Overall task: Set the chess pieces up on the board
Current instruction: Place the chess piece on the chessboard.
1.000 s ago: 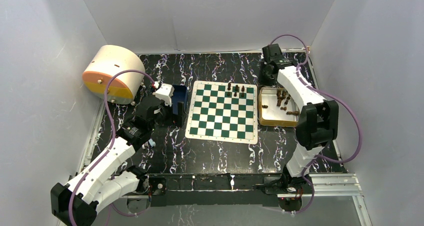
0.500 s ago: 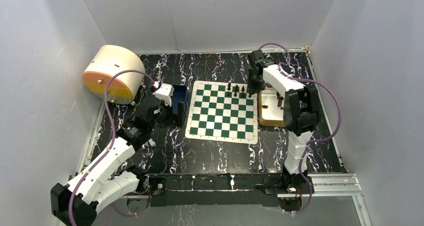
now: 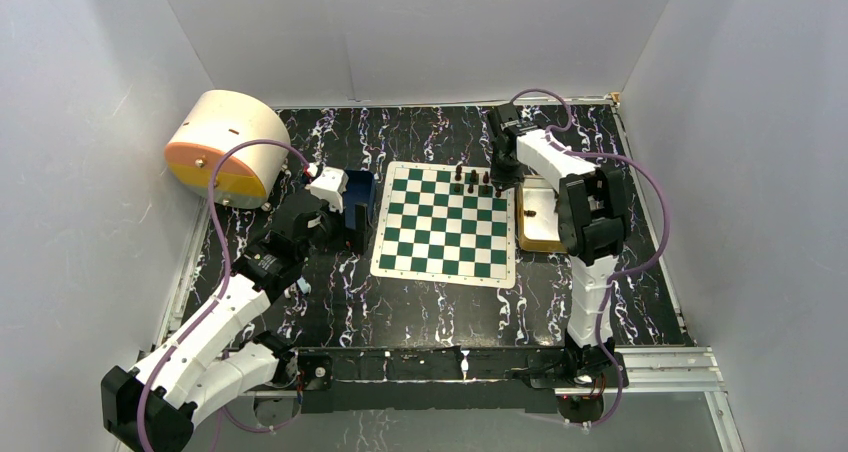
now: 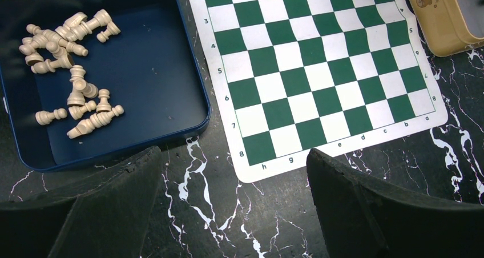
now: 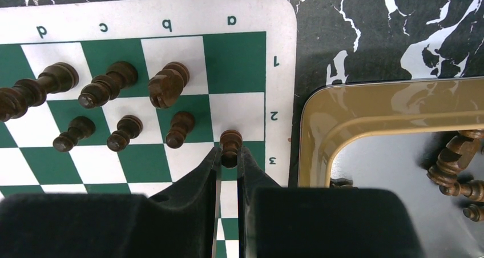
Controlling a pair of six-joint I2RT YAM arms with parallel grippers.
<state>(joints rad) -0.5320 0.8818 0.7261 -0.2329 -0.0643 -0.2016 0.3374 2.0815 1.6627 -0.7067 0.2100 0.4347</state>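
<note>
A turned dark-wood pawn (image 5: 230,142), pinched between the closed fingers of the right gripper (image 5: 229,155), hangs over the a-file edge of the flat green-and-white board (image 5: 238,57). Six dark pieces (image 5: 108,85) already stand in that corner. More lie in the glossy gold tin (image 5: 365,104), and cream pieces (image 4: 71,69) sit untouched in a blue tray (image 4: 154,69). The left gripper (image 4: 232,154) gapes wide, empty.

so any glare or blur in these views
right wrist: sharp on the dark chess pieces, bright glare along the gold tray rim; left wrist: crisp, even light on the cream pieces in the blue tray; top external: pieces too small to resolve
</note>
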